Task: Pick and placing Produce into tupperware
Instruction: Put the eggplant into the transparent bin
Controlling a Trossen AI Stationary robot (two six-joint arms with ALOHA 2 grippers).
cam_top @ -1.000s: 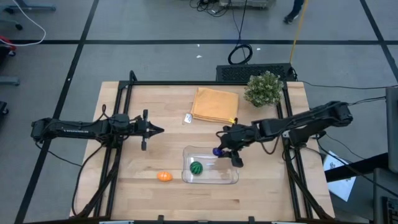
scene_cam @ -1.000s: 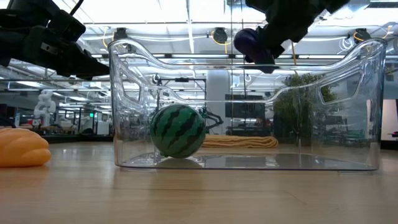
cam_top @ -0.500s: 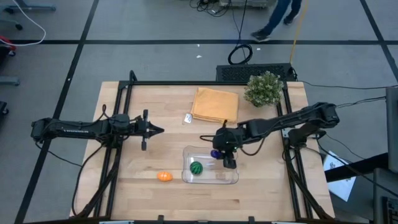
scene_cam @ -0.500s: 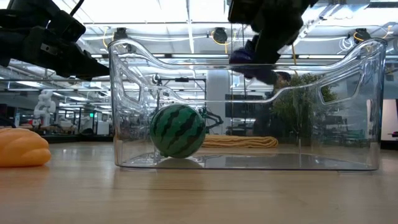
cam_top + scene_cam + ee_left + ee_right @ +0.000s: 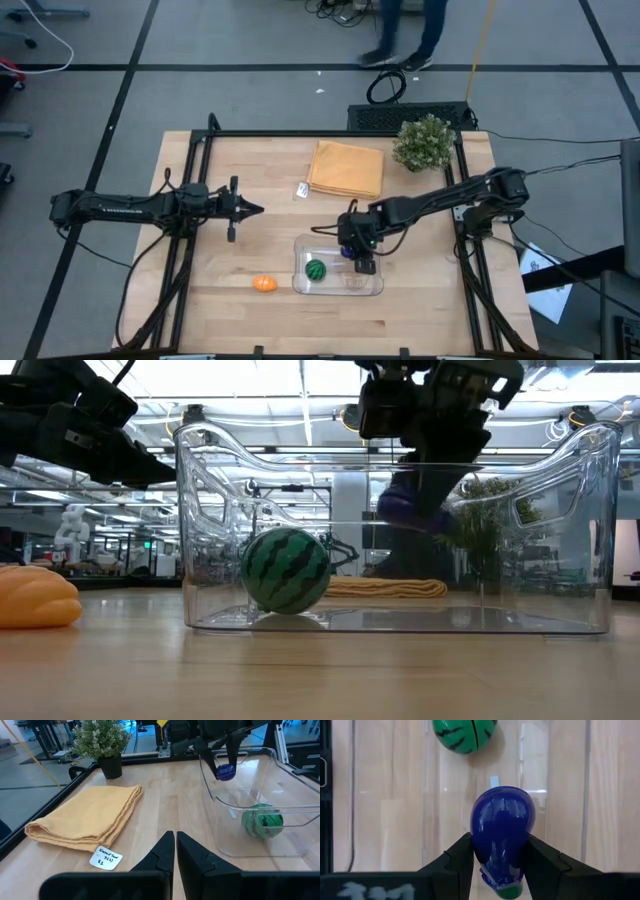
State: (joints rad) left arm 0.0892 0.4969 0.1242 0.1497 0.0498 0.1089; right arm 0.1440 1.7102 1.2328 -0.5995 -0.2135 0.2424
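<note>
lowered further into the tupperware [image 5: 590,510], right gripper [image 5: 501,857] clamps the eggplant [image 5: 503,832] sideways, long axis roughly horizontal; left gripper [image 5: 175,851] closed.

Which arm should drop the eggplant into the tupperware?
Right. The right gripper is shut on the eggplant, held inside the tupperware above its floor. The left gripper hangs shut off to the side, holding nothing.

Right gripper [image 5: 352,251] clamped, left gripper [image 5: 256,209] closed
</note>
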